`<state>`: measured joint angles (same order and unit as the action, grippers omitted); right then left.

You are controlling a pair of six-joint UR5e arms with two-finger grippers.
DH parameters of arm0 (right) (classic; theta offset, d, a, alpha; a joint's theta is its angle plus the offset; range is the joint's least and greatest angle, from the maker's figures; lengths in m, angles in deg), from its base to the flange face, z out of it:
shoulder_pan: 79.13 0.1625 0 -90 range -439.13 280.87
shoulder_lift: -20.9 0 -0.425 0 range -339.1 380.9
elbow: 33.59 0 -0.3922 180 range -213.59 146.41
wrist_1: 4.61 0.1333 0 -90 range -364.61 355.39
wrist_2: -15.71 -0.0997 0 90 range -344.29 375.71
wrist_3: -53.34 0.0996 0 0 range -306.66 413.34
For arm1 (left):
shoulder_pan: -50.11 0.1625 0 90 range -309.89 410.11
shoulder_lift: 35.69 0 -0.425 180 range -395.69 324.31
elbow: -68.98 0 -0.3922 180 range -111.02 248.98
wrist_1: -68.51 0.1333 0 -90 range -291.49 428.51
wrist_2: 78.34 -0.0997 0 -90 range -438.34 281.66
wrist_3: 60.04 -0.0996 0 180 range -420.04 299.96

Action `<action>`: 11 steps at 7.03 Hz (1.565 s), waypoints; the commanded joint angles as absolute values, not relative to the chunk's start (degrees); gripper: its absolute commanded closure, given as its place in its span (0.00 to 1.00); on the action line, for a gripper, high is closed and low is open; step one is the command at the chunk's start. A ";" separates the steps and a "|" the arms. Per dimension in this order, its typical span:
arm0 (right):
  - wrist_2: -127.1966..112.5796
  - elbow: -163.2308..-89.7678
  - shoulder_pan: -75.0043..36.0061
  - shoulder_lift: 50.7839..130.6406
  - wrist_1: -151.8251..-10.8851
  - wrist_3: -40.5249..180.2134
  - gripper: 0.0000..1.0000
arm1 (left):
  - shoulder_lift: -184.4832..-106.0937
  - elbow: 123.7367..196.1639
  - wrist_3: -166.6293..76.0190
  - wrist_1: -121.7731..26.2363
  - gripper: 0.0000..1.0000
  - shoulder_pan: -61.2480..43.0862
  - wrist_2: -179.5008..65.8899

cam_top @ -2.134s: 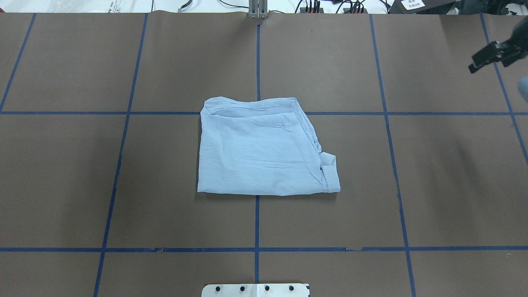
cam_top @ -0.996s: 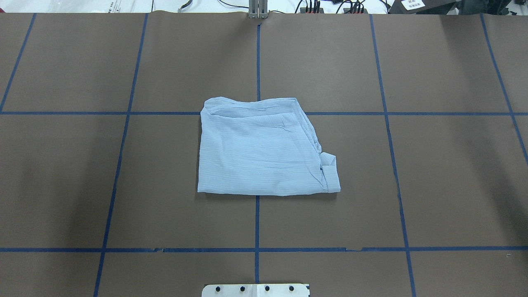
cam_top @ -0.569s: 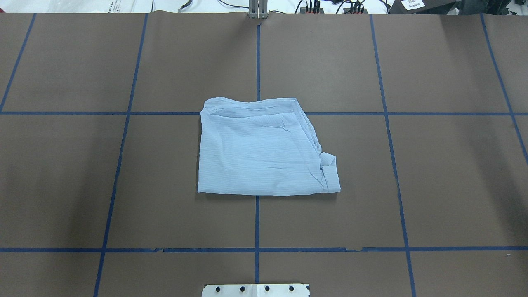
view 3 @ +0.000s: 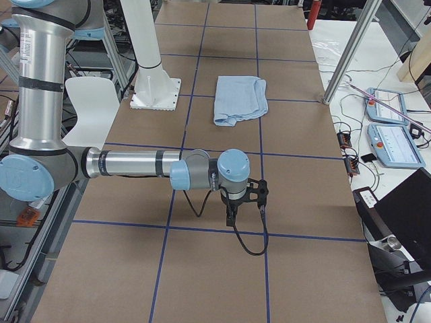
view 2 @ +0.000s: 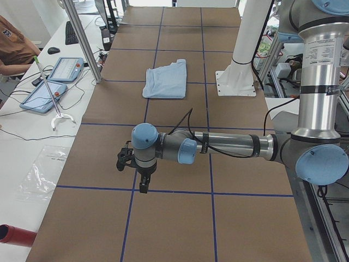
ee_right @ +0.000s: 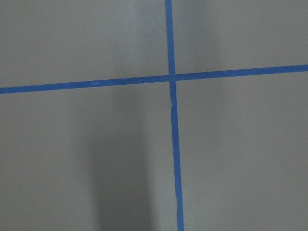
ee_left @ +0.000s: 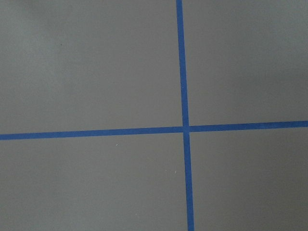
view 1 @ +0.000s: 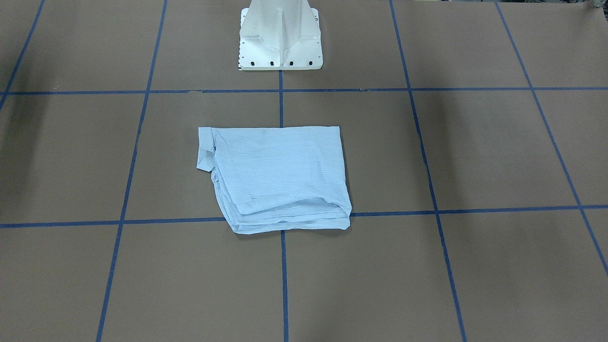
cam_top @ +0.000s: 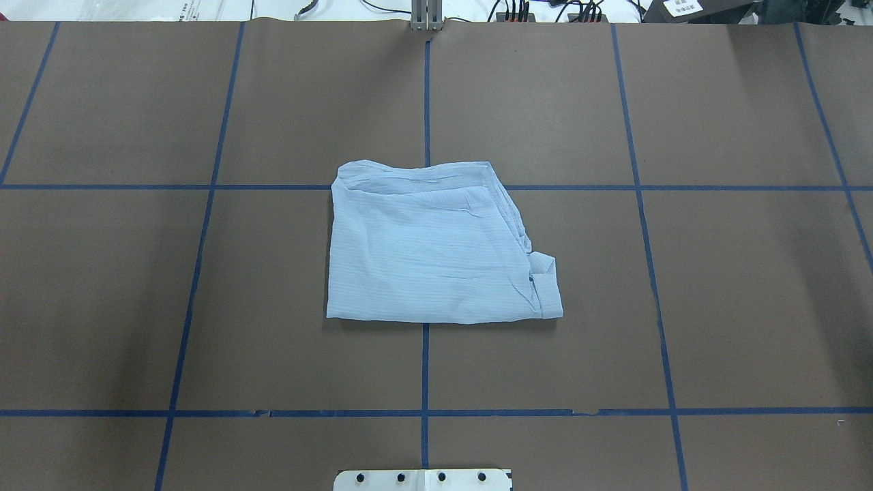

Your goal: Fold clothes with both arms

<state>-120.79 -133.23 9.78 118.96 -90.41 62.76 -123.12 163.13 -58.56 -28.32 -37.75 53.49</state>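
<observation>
The pale-blue striped shirt (cam_top: 430, 252) lies folded into a rough rectangle at the middle of the brown table, and shows in the front view (view 1: 275, 175) and both side views (view 2: 166, 79) (view 3: 241, 97). No arm touches it. My left gripper (view 2: 134, 168) hangs over the table far from the shirt, seen only from the left side. My right gripper (view 3: 246, 200) hangs likewise at the other end. Both are open. Both wrist views show only brown paper and blue tape lines.
The white pedestal base (view 1: 280, 42) stands behind the shirt on the robot's side (cam_top: 423, 479). Blue tape lines (cam_top: 425, 368) grid the brown paper. An operators' desk with tablets (view 2: 60, 71) and aluminium posts (view 2: 82, 38) borders the far edge.
The right gripper, seen at the overhead view's upper right edge about two seconds ago, has left that view. The shirt has not moved.
</observation>
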 commanded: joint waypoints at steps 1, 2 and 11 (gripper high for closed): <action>-117.80 -133.96 10.43 120.22 -92.04 62.75 0.00 | -122.53 164.07 -61.18 -26.60 0.00 -37.78 53.50; -117.79 -137.44 10.34 119.96 -97.72 62.75 0.00 | -122.53 164.69 -61.18 -26.50 0.00 -37.78 53.50; -118.50 -139.24 10.17 120.13 -101.82 62.40 0.00 | -122.97 165.13 -61.18 -23.77 0.00 -37.60 53.50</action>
